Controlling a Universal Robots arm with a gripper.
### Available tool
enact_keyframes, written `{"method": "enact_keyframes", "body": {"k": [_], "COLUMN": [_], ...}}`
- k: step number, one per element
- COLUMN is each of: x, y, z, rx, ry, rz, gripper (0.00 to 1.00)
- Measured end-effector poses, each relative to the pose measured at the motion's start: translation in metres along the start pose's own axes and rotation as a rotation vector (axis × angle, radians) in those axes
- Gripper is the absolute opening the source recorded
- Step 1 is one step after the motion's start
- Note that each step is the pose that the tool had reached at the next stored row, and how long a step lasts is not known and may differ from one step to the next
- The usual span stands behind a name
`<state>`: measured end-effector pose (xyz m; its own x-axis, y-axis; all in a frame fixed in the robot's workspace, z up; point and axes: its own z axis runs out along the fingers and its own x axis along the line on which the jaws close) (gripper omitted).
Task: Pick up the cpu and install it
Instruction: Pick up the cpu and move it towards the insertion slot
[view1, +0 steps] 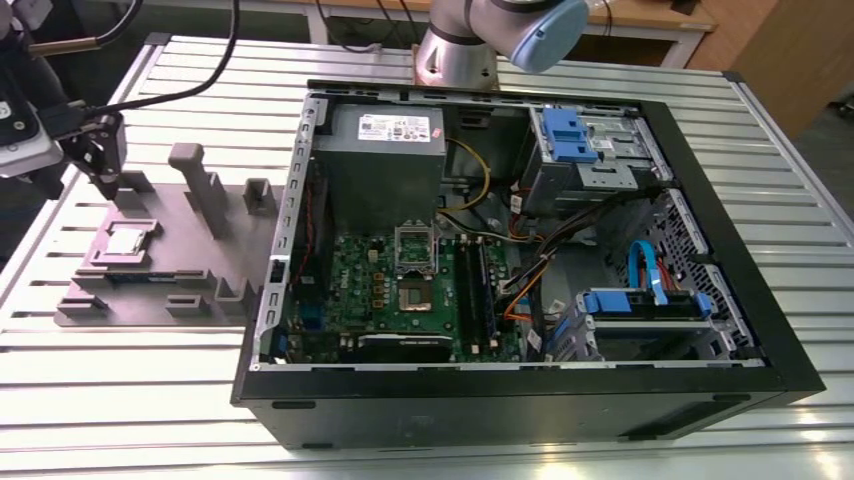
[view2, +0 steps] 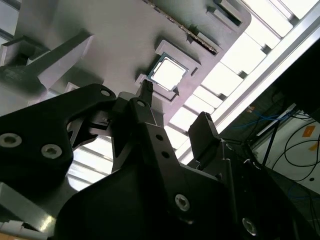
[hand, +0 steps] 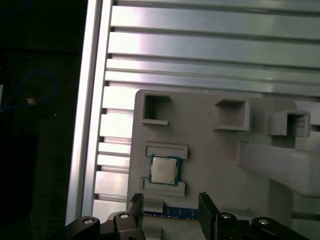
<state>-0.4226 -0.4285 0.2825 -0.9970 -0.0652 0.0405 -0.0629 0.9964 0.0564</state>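
Cpu is lying flat in its square nest on the grey tray, which is sitting on the slatted table just beside the open computer case, at the exterior view's left. The gripper is hanging above the tray near the cpu, not touching it. Its jaws are standing spread apart and are holding nothing. The cpu's metal top is shining brightly in the second wrist view.

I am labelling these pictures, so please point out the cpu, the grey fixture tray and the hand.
cpu (hand: 164, 170), first wrist view, middle of its shiny metal top.
grey fixture tray (hand: 215, 150), first wrist view, bare flat surface beside the cpu.
hand (hand: 170, 200), first wrist view, midway between its two fingertips.
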Motion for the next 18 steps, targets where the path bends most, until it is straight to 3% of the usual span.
{"method": "enact_keyframes", "body": {"k": [8, 9, 18], "x": [-0.0004, -0.0004, -0.0009], "y": [-0.0012, -0.0013, -0.0018], "z": [0.0105, 0.0117, 0.0215], "rx": [0.0, 0.0, 0.0], "ry": [0.0, 0.0, 0.0], "rz": [0.0, 0.0, 0.0], "gripper": [0.57, 0.63, 0.63]}}
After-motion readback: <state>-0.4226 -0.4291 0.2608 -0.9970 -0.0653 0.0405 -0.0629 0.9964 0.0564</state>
